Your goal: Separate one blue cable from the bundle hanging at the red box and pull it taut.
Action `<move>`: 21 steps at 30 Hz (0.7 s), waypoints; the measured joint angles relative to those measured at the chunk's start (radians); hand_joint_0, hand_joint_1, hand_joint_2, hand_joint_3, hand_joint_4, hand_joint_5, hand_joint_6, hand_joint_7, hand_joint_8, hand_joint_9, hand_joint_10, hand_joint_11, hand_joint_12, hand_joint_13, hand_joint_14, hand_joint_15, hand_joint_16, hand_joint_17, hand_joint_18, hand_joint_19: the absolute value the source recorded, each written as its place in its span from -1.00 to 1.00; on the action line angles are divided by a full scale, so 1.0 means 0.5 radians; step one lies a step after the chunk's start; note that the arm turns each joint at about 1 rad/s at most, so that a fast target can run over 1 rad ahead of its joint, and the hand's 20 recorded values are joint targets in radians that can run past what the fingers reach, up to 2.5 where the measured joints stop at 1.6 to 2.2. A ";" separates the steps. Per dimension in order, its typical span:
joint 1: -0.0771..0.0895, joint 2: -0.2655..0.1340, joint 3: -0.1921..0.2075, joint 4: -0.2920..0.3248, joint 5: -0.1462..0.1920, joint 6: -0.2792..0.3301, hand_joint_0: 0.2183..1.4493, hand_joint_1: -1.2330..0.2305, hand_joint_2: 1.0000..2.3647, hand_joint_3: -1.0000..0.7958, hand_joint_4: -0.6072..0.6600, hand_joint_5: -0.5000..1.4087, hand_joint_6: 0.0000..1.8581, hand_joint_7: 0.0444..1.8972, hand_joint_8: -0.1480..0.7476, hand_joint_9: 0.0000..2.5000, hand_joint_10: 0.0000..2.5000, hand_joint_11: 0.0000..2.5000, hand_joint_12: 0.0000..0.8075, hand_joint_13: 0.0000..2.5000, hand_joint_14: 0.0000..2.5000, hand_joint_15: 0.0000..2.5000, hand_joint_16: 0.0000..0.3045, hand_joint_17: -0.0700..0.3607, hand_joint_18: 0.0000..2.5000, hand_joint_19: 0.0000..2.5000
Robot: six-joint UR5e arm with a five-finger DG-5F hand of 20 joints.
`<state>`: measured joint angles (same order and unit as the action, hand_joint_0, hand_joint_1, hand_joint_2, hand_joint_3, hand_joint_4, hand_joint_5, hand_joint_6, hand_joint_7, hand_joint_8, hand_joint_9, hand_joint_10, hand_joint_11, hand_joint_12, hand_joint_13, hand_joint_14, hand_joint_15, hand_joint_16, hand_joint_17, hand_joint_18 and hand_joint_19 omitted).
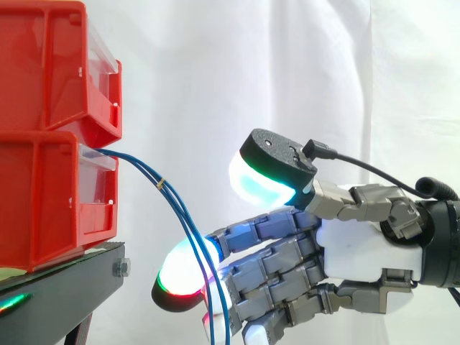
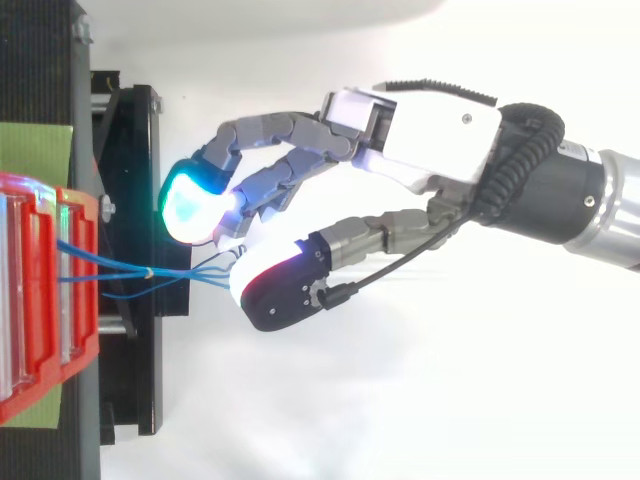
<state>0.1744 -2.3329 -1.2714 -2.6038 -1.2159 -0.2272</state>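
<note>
Reaching in from the right before a white curtain [image 1: 287, 72], the robot hand [image 1: 359, 248] is pictured with its fingers apart and clamped on nothing. The thumb [image 1: 269, 162] is held well above the cables, so that a gap is left for them.

The bundle of blue cables [image 2: 148, 270] is seen issuing from the seam between the upper red box [image 1: 50, 65] and the lower red box [image 1: 43, 201]. It is gathered by a small yellow tie [image 1: 162, 184] just outside and left hanging slack past the edge of the black stand [image 1: 65, 287].

Below the tie the strands are fanned apart. That is judged to be why the hand is placed at that level, since a single strand can be singled out there.

The cables are draped across the outstretched fingers, beside a fingertip [image 1: 180, 284] glowing green and red. Whether one strand is threaded between fingers cannot be told. No cable is yet separated or drawn taut.
</note>
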 measured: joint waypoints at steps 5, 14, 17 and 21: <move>0.003 -0.009 0.000 0.004 -0.005 -0.008 -0.51 -0.14 -1.00 -0.44 0.48 -0.66 -0.46 -0.07 0.13 -0.35 -0.99 -0.43 -0.02 -0.39 -0.99 -0.54 -0.65 -0.11 -0.42 -0.44; 0.010 -0.011 0.002 0.010 -0.006 -0.018 -0.50 -0.14 -1.00 -0.44 0.49 -0.66 -0.46 -0.07 0.14 -0.34 -0.99 -0.43 -0.03 -0.38 -0.99 -0.54 -0.65 -0.12 -0.42 -0.45; 0.018 -0.011 0.013 0.014 -0.007 -0.029 -0.48 -0.15 -1.00 -0.44 0.48 -0.65 -0.46 -0.07 0.13 -0.34 -0.99 -0.43 -0.04 -0.38 -0.99 -0.54 -0.66 -0.13 -0.42 -0.44; 0.025 -0.011 0.033 0.016 -0.013 -0.033 -0.46 -0.16 -1.00 -0.44 0.49 -0.65 -0.46 -0.05 0.13 -0.34 -0.99 -0.43 -0.04 -0.37 -0.98 -0.53 -0.66 -0.14 -0.42 -0.44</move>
<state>0.1869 -2.3386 -1.2547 -2.5958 -1.2222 -0.2438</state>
